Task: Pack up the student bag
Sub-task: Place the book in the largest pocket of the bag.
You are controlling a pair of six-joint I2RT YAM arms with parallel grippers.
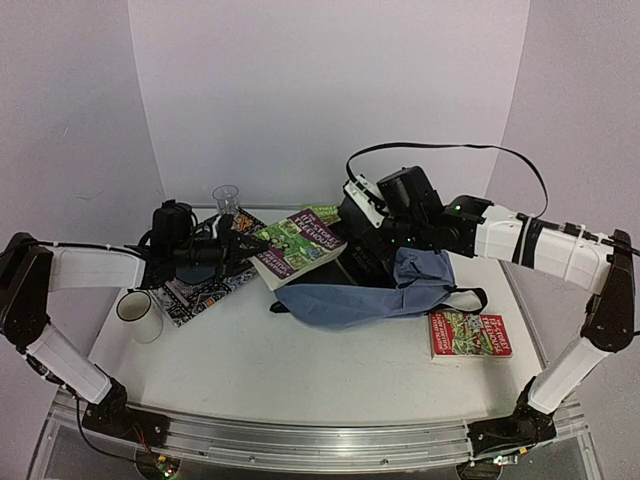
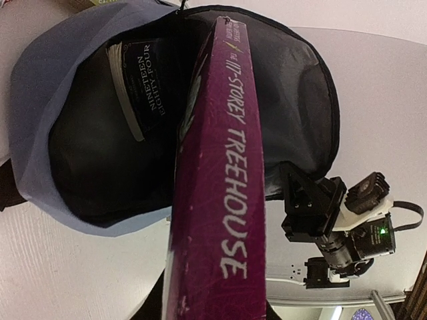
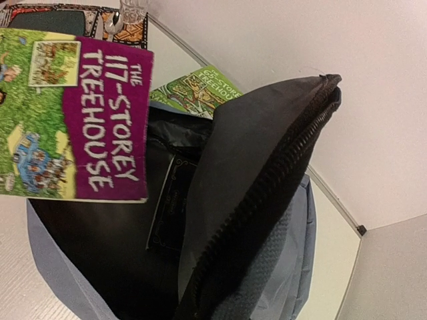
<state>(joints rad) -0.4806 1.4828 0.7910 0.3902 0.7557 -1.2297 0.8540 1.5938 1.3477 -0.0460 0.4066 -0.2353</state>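
The student bag (image 1: 365,298) lies in the middle of the table, grey-blue outside and dark inside, its mouth held open. My right gripper (image 1: 370,238) is shut on the bag's upper flap (image 3: 267,180) by the zipper edge and holds it raised. My left gripper (image 1: 243,247) is shut on a purple and green book, "The 117-Storey Treehouse" (image 1: 298,246), whose far end hangs at the bag's mouth. In the left wrist view the book's spine (image 2: 223,200) points into the opening. A dark book, "Nineteen Eighty-Four" (image 2: 133,83), lies inside the bag.
A red book (image 1: 468,333) lies right of the bag. A green book (image 1: 322,212) lies behind it. A patterned placemat (image 1: 205,285) sits under my left arm, with a white cup (image 1: 140,315) in front and a clear glass (image 1: 226,198) behind. Black straps (image 1: 470,298) trail right.
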